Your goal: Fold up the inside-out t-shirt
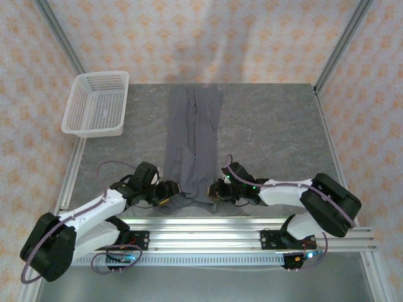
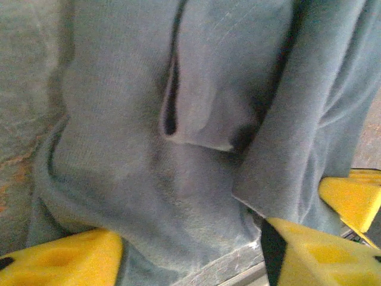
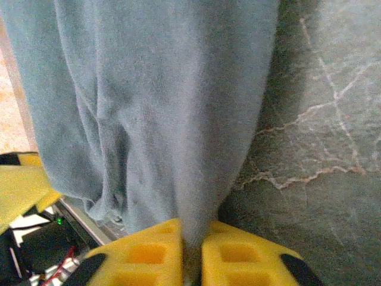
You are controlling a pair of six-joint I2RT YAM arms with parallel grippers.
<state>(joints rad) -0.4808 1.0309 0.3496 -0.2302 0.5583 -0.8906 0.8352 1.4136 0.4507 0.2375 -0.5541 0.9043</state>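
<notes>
The right gripper (image 3: 191,255) is pinching the shirt's (image 1: 194,135) near edge tight. The left gripper (image 2: 190,256) is standing wide open around it. The shirt is lying in a long strip from 6 to 12 o'clock on the table (image 1: 277,126).

Slate-grey t-shirt (image 2: 202,107), bunched folds between spread yellow gripper fingers (image 2: 315,259), tabletop (image 2: 24,89) left

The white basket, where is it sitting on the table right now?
From the top view, the white mesh basket sits at the far left corner of the table, apart from the long grey t-shirt laid down the middle.
</notes>
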